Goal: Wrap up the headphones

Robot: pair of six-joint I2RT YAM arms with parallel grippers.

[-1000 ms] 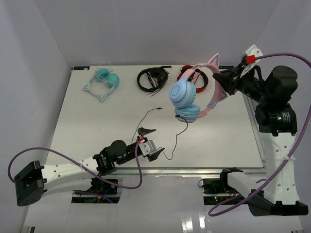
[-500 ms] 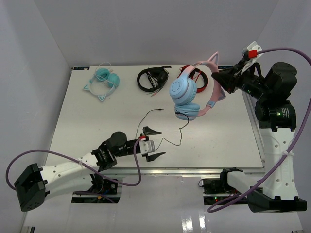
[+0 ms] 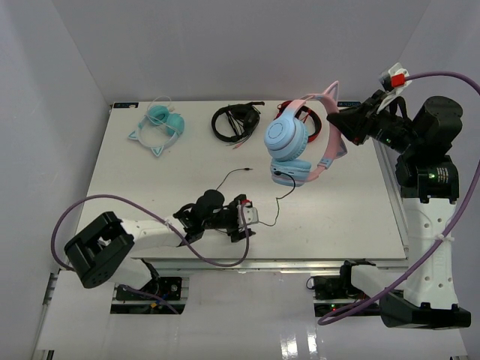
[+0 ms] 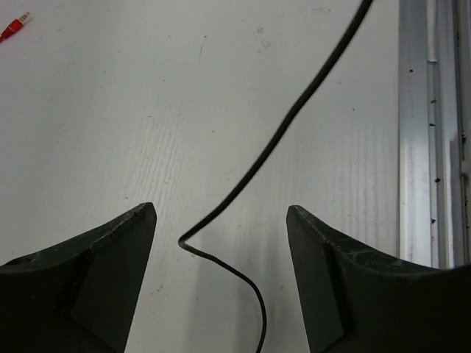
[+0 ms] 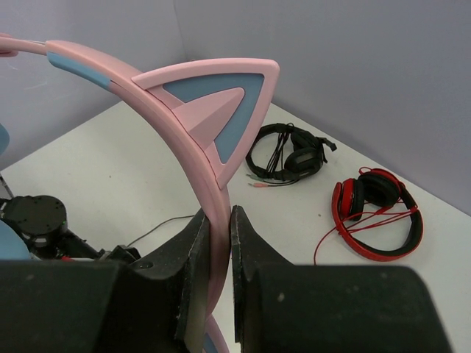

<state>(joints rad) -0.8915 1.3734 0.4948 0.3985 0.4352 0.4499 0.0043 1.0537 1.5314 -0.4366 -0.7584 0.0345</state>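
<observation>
The headphones (image 3: 287, 140), with light blue ear cups and a pink cat-ear headband (image 5: 193, 123), hang above the table's right half. My right gripper (image 5: 219, 222) is shut on the headband just below one cat ear. The thin dark cable (image 3: 281, 201) drops from the lower cup onto the table and runs left. My left gripper (image 3: 247, 219) lies low over the table near its front edge, open. The cable (image 4: 293, 112) lies kinked on the surface between its two fingers (image 4: 92, 268), touching neither.
Teal cat-ear headphones (image 3: 159, 124) lie at the back left and black headphones (image 3: 235, 120) at the back middle. Red headphones (image 5: 379, 215) lie behind the held pair. A metal edge rail (image 4: 423, 147) runs close to my left gripper. A red jack plug (image 4: 15, 28) lies nearby.
My left arm came down toward the table until its open fingers straddled the cable, and the fingers drew slightly closer. The right gripper held the headphones nearly still.
</observation>
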